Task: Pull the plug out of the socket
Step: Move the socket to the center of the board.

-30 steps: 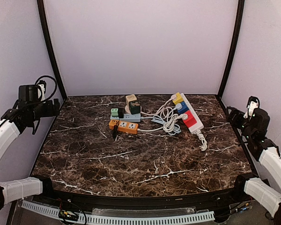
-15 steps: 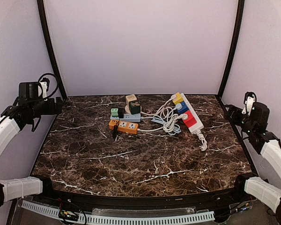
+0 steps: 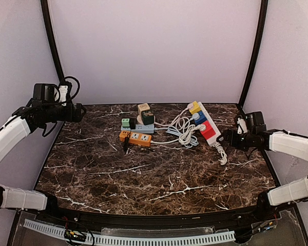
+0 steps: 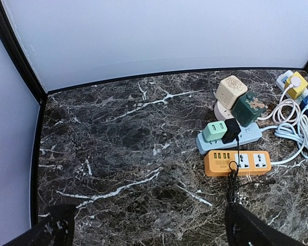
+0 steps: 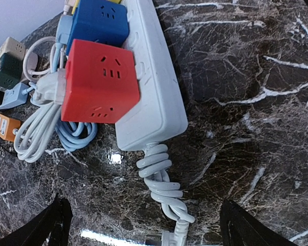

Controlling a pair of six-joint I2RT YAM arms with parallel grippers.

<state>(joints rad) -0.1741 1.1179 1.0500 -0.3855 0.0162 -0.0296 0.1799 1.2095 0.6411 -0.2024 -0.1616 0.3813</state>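
A white power strip [image 3: 209, 124] lies at the back right and carries a yellow cube [image 3: 194, 107], a blue cube [image 5: 98, 20] and a red cube plug [image 5: 100, 81]. Its coiled white cord [image 5: 167, 187] trails from the near end. My right gripper [image 3: 224, 138] is open and empty, hovering just over that cord end; its fingertips [image 5: 54, 221] frame the cord. A light blue strip [image 4: 228, 137] holds a mint green plug [image 4: 215, 131] and a black plug [image 4: 231, 130]. An orange strip [image 4: 237, 162] lies in front of it. My left gripper [image 3: 78, 113] is open and empty over the table's back left.
A beige cube [image 4: 231, 91] and a dark green cube [image 4: 249, 108] sit on a round socket behind the light blue strip. Looped white and blue cables [image 3: 182, 130] lie between the strips. A thin black cord [image 4: 232, 177] runs over the orange strip. Black frame posts stand at the back corners.
Both arms have swung inward from the side walls. The right gripper has moved left and down to the white strip's cord end. The left gripper has moved right, over the table edge.
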